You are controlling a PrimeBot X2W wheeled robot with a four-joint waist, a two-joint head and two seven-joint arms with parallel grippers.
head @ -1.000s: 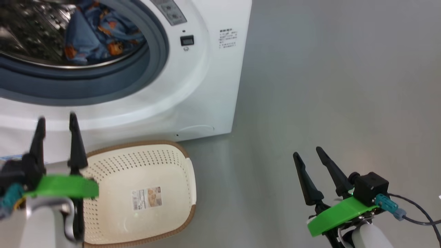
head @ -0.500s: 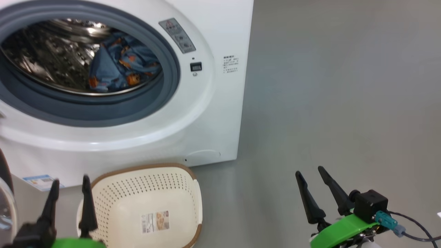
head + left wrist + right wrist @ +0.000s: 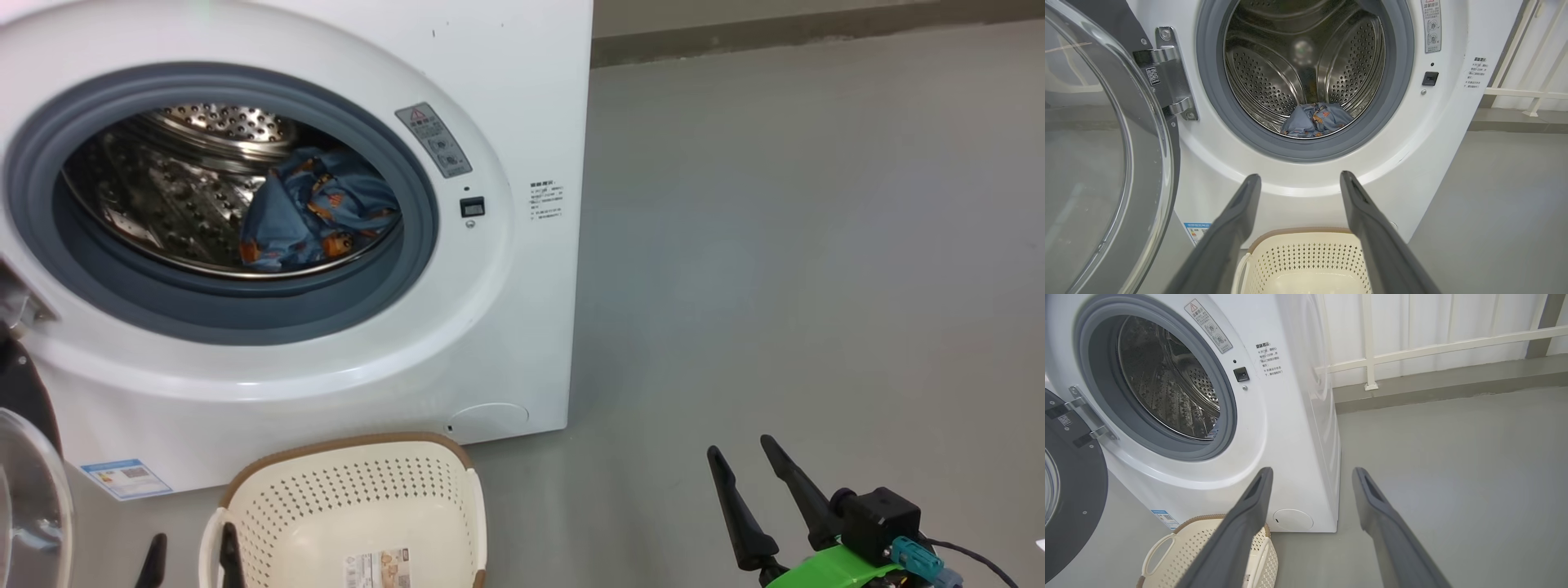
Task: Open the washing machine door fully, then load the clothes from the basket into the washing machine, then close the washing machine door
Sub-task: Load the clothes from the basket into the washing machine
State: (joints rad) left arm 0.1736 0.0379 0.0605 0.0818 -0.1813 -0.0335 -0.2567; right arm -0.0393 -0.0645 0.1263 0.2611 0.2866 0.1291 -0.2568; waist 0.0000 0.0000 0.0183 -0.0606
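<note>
Since a second ago the left gripper (image 3: 191, 535) has drawn back low beside the basket (image 3: 343, 443), jaws wide, holding nothing. The clothes (image 3: 314, 216) lie ahead of it in the drum (image 3: 1274, 81) of the washing machine (image 3: 506, 98). The washing machine door (image 3: 1086, 143) stands open to its left. The right gripper (image 3: 740, 445), equally wide, hovers well to its right.

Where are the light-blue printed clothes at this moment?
In the head view, the light-blue printed clothes lie inside the perforated steel drum of the white washing machine, toward its right side.
</note>
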